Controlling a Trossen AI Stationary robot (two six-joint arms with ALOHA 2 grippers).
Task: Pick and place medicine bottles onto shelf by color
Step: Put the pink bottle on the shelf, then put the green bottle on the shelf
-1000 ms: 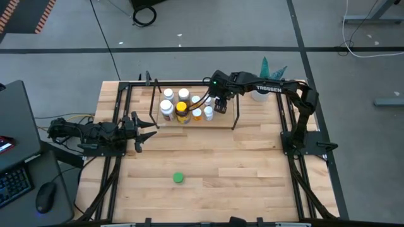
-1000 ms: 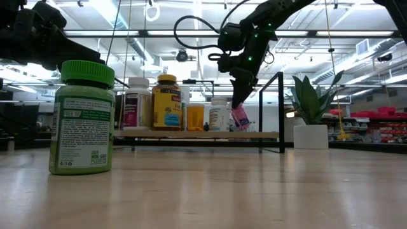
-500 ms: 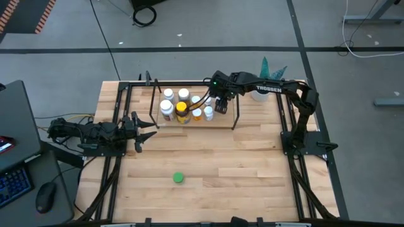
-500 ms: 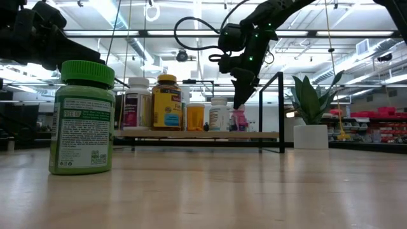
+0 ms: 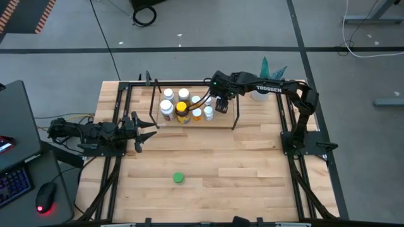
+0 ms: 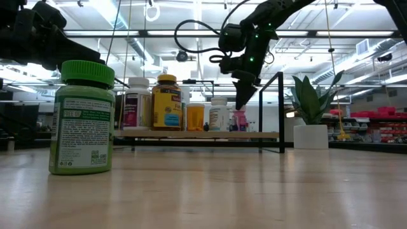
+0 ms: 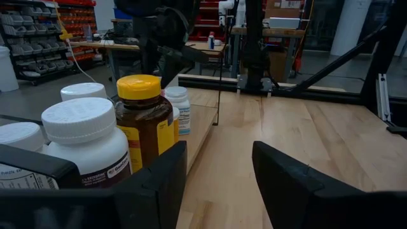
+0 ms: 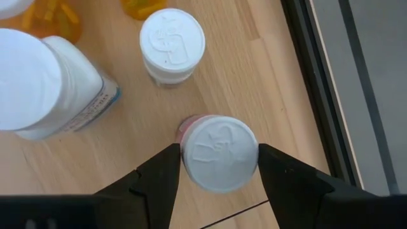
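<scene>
The shelf (image 5: 222, 125) is a black rod frame on a light wood base at the table's far middle. On it stand several bottles: white-capped ones (image 5: 168, 94), an amber one with a yellow cap (image 5: 182, 108) and a small orange one (image 5: 197, 113). My right gripper (image 5: 220, 105) reaches down over the shelf's right part, just opened around a small pink bottle with a white cap (image 6: 239, 121). A green bottle (image 5: 178, 178) stands alone on the near part of the table. My left gripper (image 5: 148, 131) waits open by the shelf's left end. My right gripper has the pink bottle's white cap (image 8: 219, 159) loose between its two fingers, one on each side of the cap. The fingers (image 8: 156, 175) come from above, pointing down. The bottle stands upright with its base on the shelf's wood base (image 6: 254, 134).
A white pot with a green plant (image 5: 260, 94) stands just right of the shelf. Black arm rails run along the table's left (image 5: 120, 120) and right (image 5: 291, 126) sides. Open wood lies between the shelf and the green bottle.
My right gripper let go of the pink bottle. A second ago the bottle hung tilted above the shelf base; now it stands upright on the base beside a white bottle.
</scene>
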